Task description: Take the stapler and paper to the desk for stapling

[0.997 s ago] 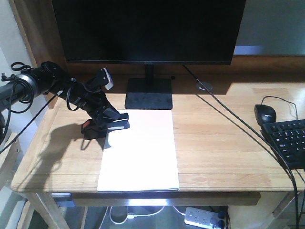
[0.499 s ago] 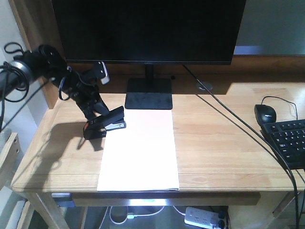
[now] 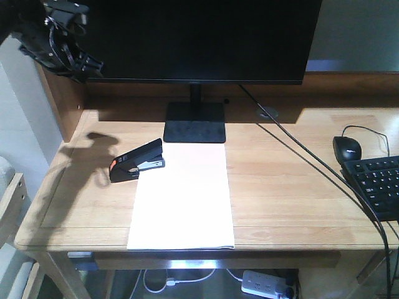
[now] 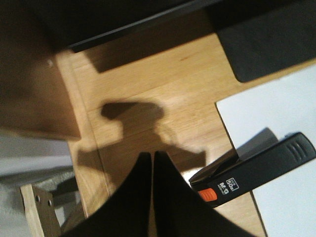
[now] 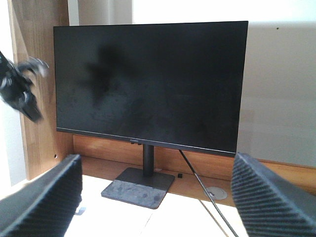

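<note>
Change since a second ago: left gripper (image 4: 150, 163) no longer pressing down on the small black stapler with the orange-red patch (image 3: 137, 161); now lifting clear toward the upper left corner of the front view, fingers pressed together, nothing between them.
Stapler position: resting on the light butcher-block wooden desk (image 3: 287, 180), silver magazine end overlapping the upper left corner of the thin white paper stack (image 3: 182, 196), orange end hanging off onto bare wood.
Paper position: lying flat in front of the black monitor stand (image 3: 194, 122), near edge reaching the desk's front rim.
Task reading: both items apparently delivered; pressing the stapler likely done.
Right gripper (image 5: 153, 197): hanging wide open, holding nothing, facing the large black monitor (image 5: 148, 84).
Surroundings: black computer mouse (image 3: 347, 147) and black keyboard (image 3: 377, 184) sitting well to the right; black cable (image 3: 312, 163) crossing the desk diagonally.
Obstructions: nothing crowding the stapler; cable staying well apart from the paper.
</note>
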{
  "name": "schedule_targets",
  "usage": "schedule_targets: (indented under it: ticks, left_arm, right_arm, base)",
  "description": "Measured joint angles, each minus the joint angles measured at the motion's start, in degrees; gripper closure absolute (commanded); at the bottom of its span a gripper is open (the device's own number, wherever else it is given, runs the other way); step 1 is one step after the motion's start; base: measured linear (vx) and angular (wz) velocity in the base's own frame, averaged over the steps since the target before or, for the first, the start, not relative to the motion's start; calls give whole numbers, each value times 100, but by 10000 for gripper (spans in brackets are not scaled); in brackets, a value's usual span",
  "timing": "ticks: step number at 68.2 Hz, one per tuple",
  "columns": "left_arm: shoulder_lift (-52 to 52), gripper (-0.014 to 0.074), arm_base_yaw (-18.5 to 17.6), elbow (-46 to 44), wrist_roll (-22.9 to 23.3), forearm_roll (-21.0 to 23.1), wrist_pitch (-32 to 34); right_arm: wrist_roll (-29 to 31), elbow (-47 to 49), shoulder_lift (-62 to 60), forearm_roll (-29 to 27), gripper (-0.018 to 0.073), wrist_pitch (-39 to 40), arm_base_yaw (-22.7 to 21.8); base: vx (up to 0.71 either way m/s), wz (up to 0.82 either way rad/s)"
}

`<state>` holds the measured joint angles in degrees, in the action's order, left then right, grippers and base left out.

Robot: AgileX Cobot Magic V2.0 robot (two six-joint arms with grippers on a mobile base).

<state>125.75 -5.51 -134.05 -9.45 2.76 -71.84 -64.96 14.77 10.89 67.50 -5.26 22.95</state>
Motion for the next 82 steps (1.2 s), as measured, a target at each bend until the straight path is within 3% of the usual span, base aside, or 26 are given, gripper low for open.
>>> schedule_targets:
  ticks: [5,11,25,44,60,73,82]
  left_arm:
    - [-161,603,6,0,798,-276,-20]
    - [-364,603,6,0,1417,-453,-36]
    - [-899,603,6,0,1947,-473,-41]
    - [-1498,603,6,0,1965,-543,-40]
    - [-1974,603,6,50,1531,-555,-39]
    - [-2594,603,1,893,1383,-555,429]
    - [-3234,603,1,2002,1289,-555,1066]
  right_arm:
    - [0,0,0,0,-18,0,0]
    - [0,0,0,0,-18,0,0]
    - [0,0,0,0,-18,0,0]
    - [0,0,0,0,-18,0,0]
    - [0,0,0,0,-18,0,0]
    - [0,0,0,0,-18,0,0]
    - [0,0,0,0,-18,0,0]
  base:
    - [0,0]
    - [0,0]
    - [0,0]
    - [0,0]
    - [0,0]
    - [0,0]
    - [0,0]
